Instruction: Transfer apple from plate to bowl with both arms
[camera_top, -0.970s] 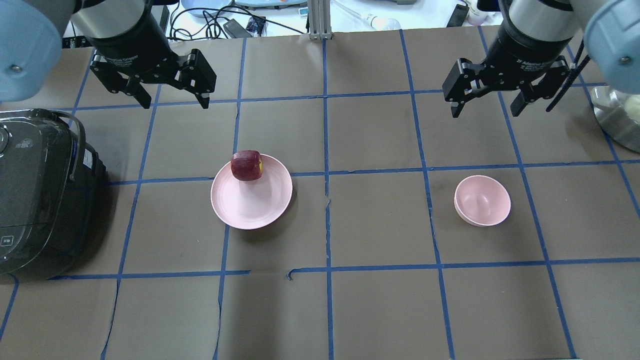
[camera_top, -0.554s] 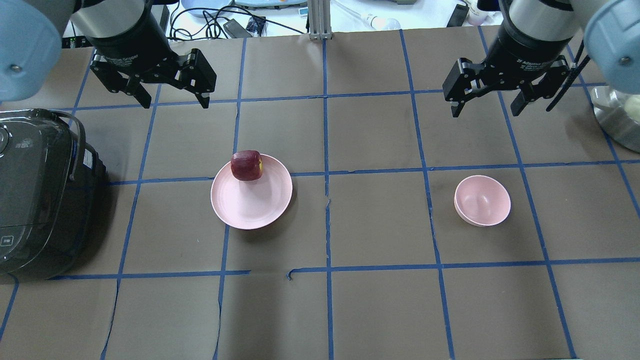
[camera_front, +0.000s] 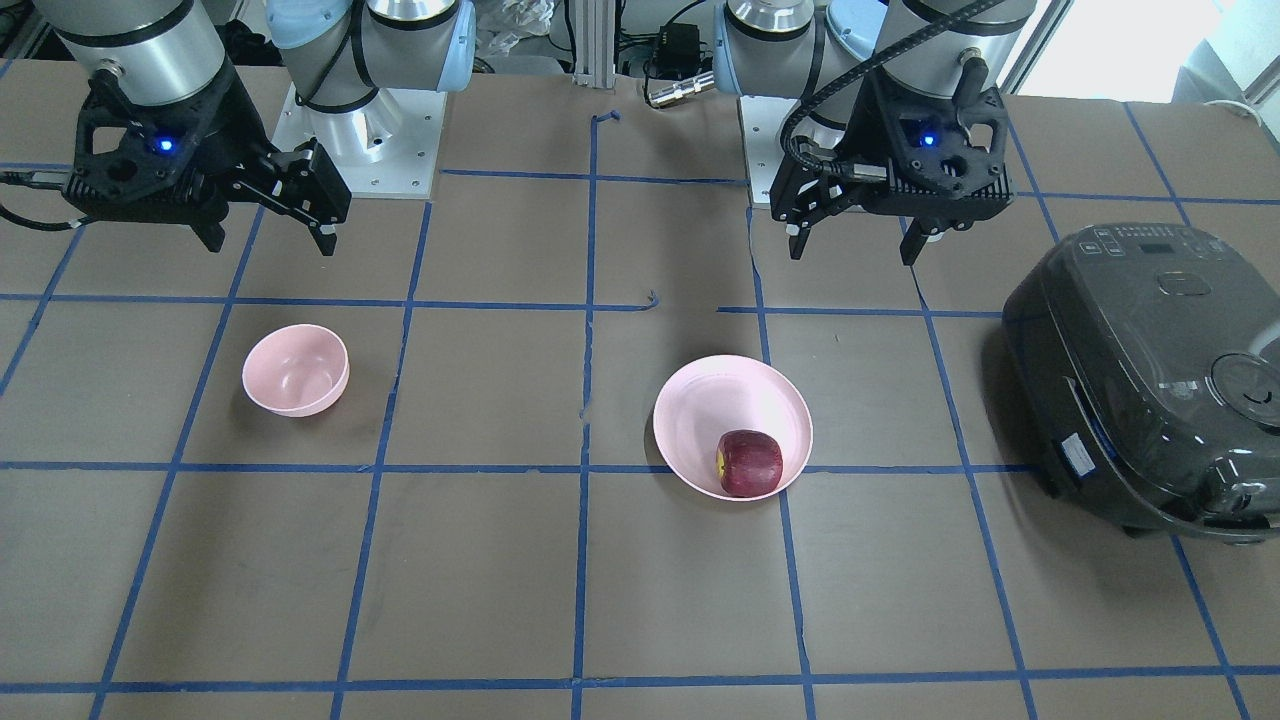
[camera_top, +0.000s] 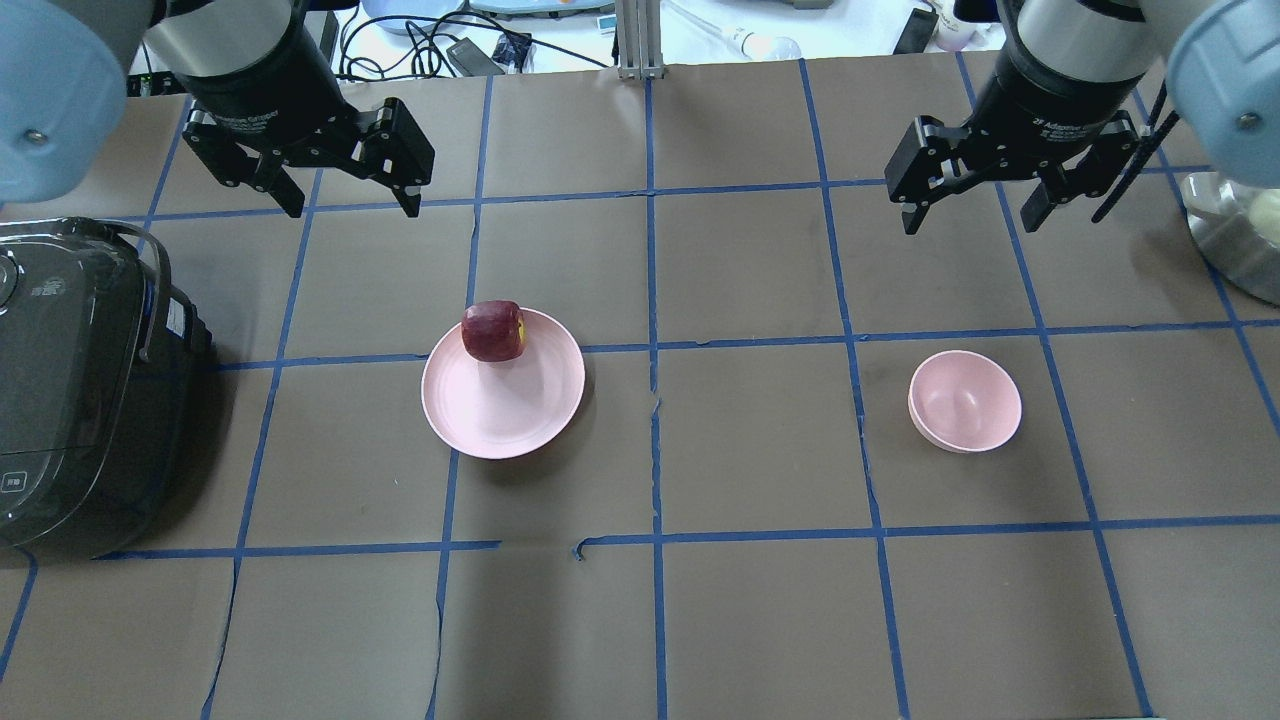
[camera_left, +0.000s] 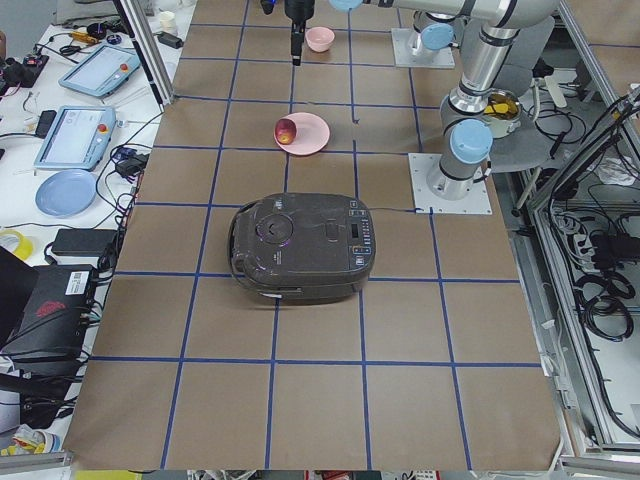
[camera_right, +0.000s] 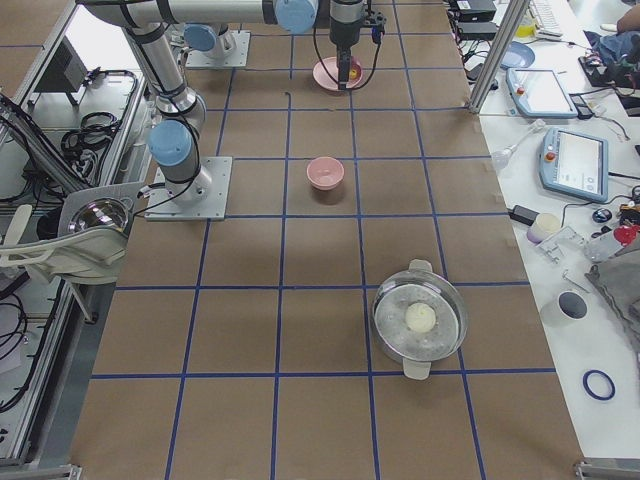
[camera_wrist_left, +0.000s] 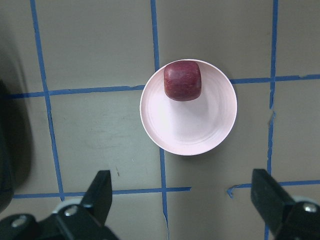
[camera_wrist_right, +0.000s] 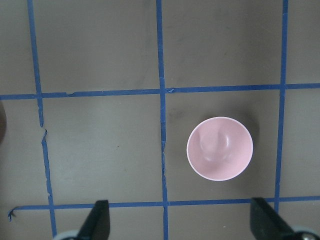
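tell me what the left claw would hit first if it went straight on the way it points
Probably the bare table, just short of the plate. The left claw points down, and the apple sits at the plate's far edge. Depth is unclear.

There is one apple (camera_top: 492, 331), one plate (camera_top: 505, 415) and one bowl (camera_top: 965, 400). Beside these are one dark rice cooker (camera_top: 80, 390) and one steel pot (camera_right: 390, 335). The grippers number two: the left gripper (camera_top: 353, 208) and the right gripper (camera_top: 972, 226).

dark red apple (camera_top: 492, 331); pale pink plate (camera_top: 510, 415); pale pink bowl (camera_top: 966, 402)
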